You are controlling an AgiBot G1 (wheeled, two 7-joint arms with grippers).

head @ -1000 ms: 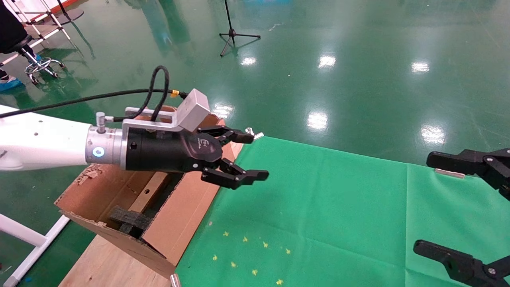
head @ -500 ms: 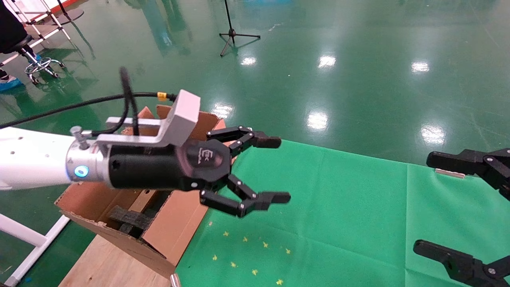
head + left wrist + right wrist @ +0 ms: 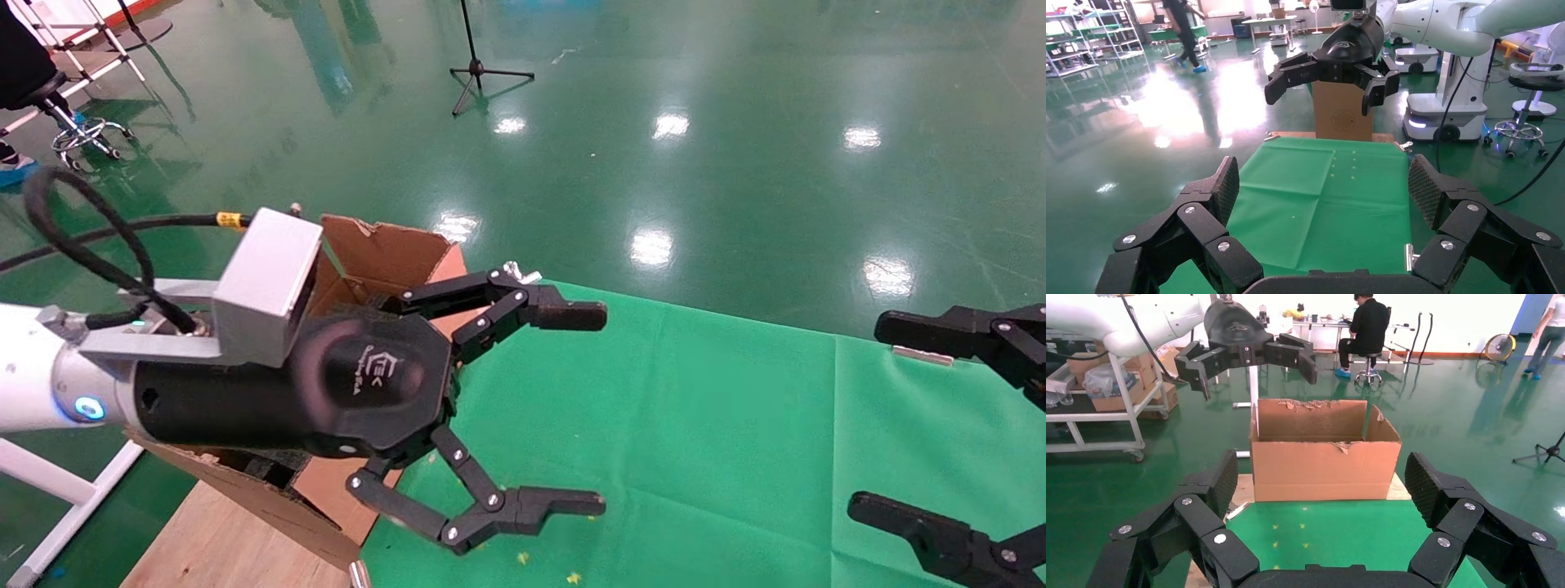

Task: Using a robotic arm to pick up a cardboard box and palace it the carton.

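Observation:
The carton [image 3: 384, 249] stands at the left end of the green cloth, its top ragged; in the right wrist view it [image 3: 1324, 468] shows broadside. My left gripper [image 3: 601, 408], on the white robotic arm [image 3: 24, 392], hangs in the air beside the carton over the cloth's left part, open wide and empty. It also shows above the carton in the right wrist view [image 3: 1254, 373]. In its own view the left gripper [image 3: 1324, 184] holds nothing. The small cardboard box is in plain view. My right gripper [image 3: 868, 416] is parked open at the right edge, and it is empty in its own view [image 3: 1321, 478].
The green cloth [image 3: 695, 425] covers the table, held by metal clips [image 3: 519, 273]. Small yellow marks [image 3: 1288, 527] lie near the carton. The carton rests on a wooden board [image 3: 221, 539]. A tripod stand [image 3: 478, 69] and a stool [image 3: 78, 131] are on the floor beyond.
My left gripper has swung away from above the carton, higher and nearer the camera, and its fingers are still wide open. The right gripper has not moved.

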